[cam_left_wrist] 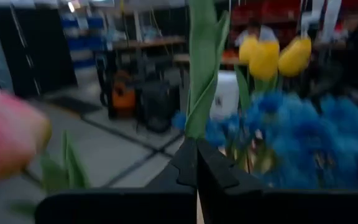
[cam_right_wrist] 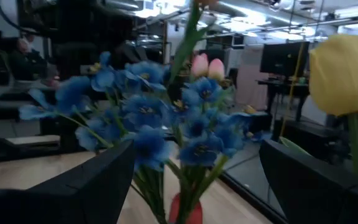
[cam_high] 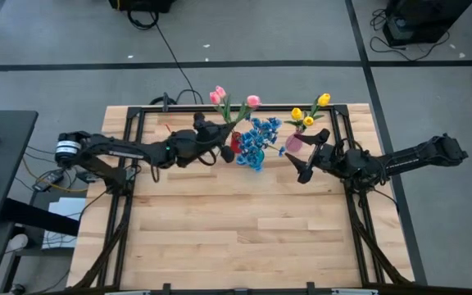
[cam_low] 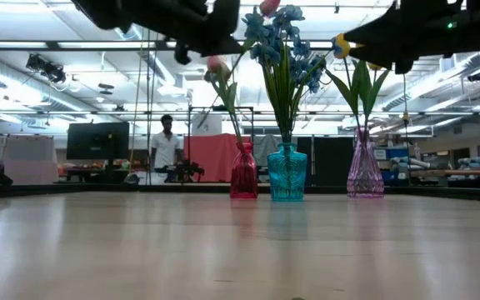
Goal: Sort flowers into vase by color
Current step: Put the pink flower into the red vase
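Observation:
Three vases stand in a row near the table's far edge: a red vase, a blue vase full of blue blooms, and a clear pink vase with yellow tulips. Two pink tulips rise above the red vase. My left gripper hovers just left of the red vase, shut on a green tulip stem. My right gripper is open, in the air just to the near side of the clear pink vase, touching nothing; the blue blooms show beyond its fingers. My left gripper pinches a pink tulip's green stem between its two fingers, coming level from the table's left, across the stem. The stem and a leaf rise above the fingers. The stem's lower part is hidden below the gripper, over the red vase.
Black frame rails run along the table's sides and far edge. Bare wooden tabletop fills the near half. Beyond the table a person stands among monitors and benches.

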`<state>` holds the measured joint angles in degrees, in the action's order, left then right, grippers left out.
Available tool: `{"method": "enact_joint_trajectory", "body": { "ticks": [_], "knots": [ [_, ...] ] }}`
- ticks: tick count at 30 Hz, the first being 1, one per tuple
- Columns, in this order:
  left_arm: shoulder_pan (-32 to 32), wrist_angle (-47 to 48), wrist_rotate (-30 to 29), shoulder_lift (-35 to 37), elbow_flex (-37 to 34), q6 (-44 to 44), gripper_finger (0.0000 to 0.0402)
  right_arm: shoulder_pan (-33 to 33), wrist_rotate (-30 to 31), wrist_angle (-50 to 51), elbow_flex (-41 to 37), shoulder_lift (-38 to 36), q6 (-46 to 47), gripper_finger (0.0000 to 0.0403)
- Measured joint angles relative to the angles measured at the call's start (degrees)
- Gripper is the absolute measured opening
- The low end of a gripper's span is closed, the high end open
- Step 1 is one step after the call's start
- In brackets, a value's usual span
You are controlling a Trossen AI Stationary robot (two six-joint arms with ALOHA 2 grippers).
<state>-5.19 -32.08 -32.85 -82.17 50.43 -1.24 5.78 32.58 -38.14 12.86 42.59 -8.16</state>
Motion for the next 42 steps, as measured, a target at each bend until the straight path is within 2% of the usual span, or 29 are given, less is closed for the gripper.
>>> {"method": "enact_joint_trajectory", "body": {
  "ticks": [5, 10, 22, 42],
  "knots": [
    [-1.3, -11.9, 0.0, -5.1, 0.0, -4.6, 0.0003, 0.0, -1.1, 0.3, 0.0, 0.1, -0.9, 0.0355],
    [-3.7, -22.9, 3.2, -9.5, 0.0, -7.7, 0.0003, 0.0, -2.7, 0.6, 0.0, 0.1, -1.0, 0.0355],
    [-8.1, -38.7, 8.5, -17.0, 0.0, -7.6, 0.0003, -0.1, -2.7, 0.7, 0.0, 0.1, -1.1, 0.0355],
    [-8.7, -42.6, 9.1, -22.5, 0.0, -11.9, 0.0003, -0.1, -2.9, 1.0, 0.0, 0.1, -1.2, 0.0355]
  ]
}}
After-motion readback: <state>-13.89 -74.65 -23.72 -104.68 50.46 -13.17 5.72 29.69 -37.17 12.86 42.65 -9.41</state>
